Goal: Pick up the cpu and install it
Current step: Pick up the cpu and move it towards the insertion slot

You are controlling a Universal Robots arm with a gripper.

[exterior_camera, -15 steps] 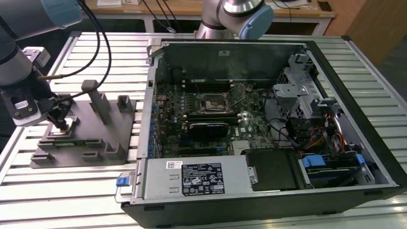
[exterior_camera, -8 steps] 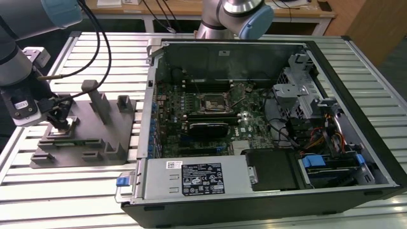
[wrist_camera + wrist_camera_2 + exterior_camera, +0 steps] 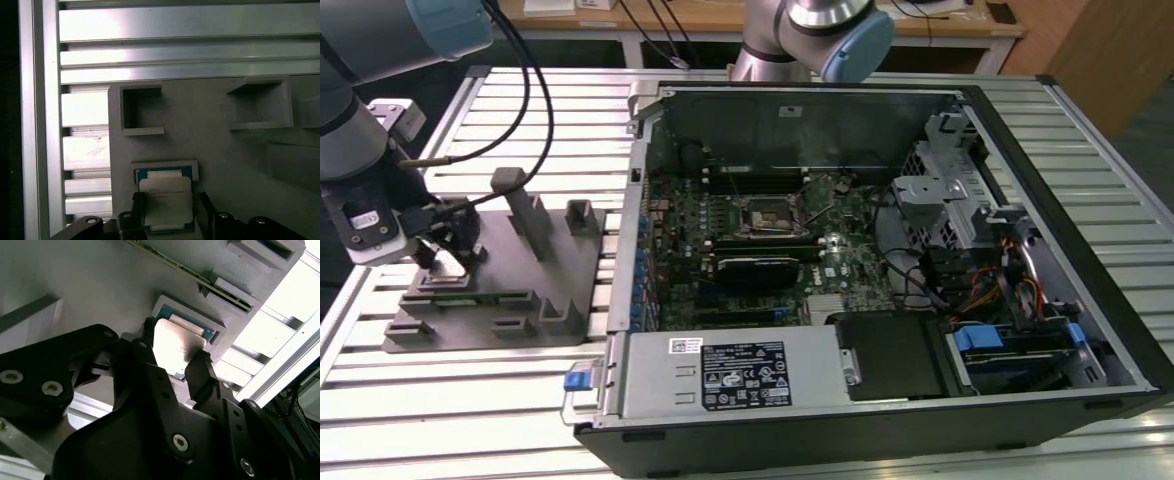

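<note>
Black fingers [image 3: 200,372] of the end effector [image 3: 174,347] are sitting closest to the lens in the second wrist view, straddling the cpu [image 3: 176,340] on 2 opposite edges. Jaws are standing roughly 1 cpu-width apart and are opening, so I'm reading it as not closed on the chip, with nothing in the grip.

cpu is lying flat, silver lid up, in a shallow pocket at the edge of the grey fixture [image 3: 520,300]. It isn't looking lifted out of the fixture. Fixture is resting on the slatted table [image 3: 480,410]. Open computer case [image 3: 1067,180] is standing just beside the fixture, and the black socket [image 3: 767,215] inside it is lying well apart from the fixture.

Risks as I'm judging them:
- Grip would be riding on 2 thin edges only, so an off-centre or tilted hold is risking slip or cocking.
- Pocket walls are hugging the chip, so any skew is risking a jam against the fixture.
- A rotated or dropped cpu is risking misalignment and bent contacts at the socket.
</note>
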